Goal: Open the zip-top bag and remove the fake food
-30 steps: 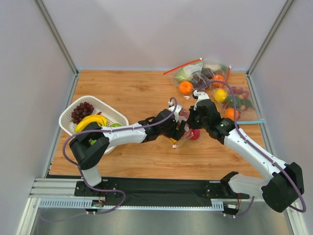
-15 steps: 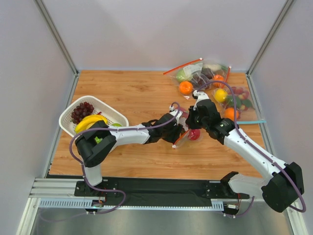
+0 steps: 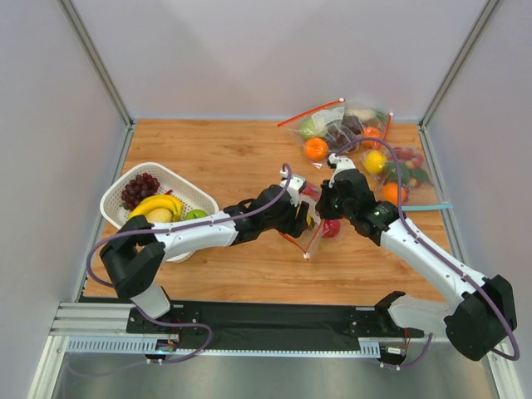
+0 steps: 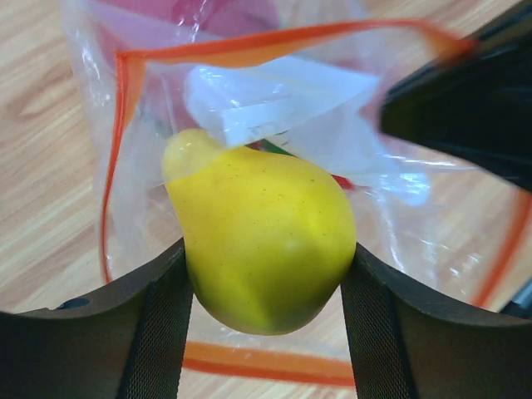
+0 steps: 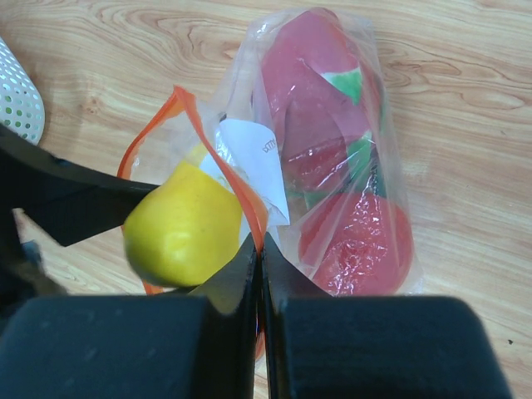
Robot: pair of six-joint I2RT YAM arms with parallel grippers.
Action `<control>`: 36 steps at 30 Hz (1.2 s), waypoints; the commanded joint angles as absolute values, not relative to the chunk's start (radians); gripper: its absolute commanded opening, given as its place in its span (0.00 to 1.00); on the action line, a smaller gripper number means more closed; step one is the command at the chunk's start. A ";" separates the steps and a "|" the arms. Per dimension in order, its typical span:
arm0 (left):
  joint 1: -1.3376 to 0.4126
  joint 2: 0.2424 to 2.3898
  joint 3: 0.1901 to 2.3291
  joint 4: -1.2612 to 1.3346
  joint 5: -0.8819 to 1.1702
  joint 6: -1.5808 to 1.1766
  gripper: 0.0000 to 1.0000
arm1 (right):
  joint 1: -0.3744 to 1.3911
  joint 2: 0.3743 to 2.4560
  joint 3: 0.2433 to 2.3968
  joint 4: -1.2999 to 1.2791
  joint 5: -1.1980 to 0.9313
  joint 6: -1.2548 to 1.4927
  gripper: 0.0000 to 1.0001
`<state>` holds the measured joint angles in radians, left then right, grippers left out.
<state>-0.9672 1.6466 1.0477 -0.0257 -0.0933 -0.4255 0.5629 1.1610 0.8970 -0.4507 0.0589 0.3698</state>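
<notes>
The zip-top bag [image 3: 317, 233] lies at mid-table, its mouth open and its red-orange zip strip [image 5: 241, 195] and white label [image 5: 258, 162] showing. My left gripper [image 3: 304, 218] is at the bag's mouth, shut on the yellow lemon-like fruit [image 4: 262, 241], which also shows in the right wrist view [image 5: 183, 224]. My right gripper [image 5: 260, 249] is shut on the zip strip and holds that edge up. A round red fruit [image 5: 366, 241] and a pink fruit with green tips [image 5: 320, 91] lie inside the bag. No grape bunch shows in it.
A white basket [image 3: 179, 187] with grapes, bananas and green apples stands at the left. Several other bags of fruit [image 3: 357, 133] lie at the back right, with a loose orange [image 3: 315, 149] and a teal-strip bag [image 3: 407, 179].
My left arm has shifted, its wrist now a little higher and further back at the bag's mouth. The bag's red strip loop now hangs lower toward the front. The right arm has barely moved.
</notes>
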 commanded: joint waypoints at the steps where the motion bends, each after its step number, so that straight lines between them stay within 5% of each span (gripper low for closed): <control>1: -0.969 1.568 1.065 0.008 -0.052 -0.448 0.23 | 0.558 1.155 0.893 -0.414 0.060 0.374 0.00; 19: -0.873 1.148 0.890 -0.199 0.314 -0.472 0.25 | 0.557 1.163 0.890 -0.403 0.054 0.377 0.00; 36: -0.261 0.899 0.844 -0.469 0.203 -0.403 0.28 | 0.557 1.160 0.888 -0.406 0.054 0.373 0.00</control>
<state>-0.3279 0.9264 0.8310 -0.4244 0.2424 -0.4347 0.5613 1.1633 0.8967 -0.4435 0.0505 0.3702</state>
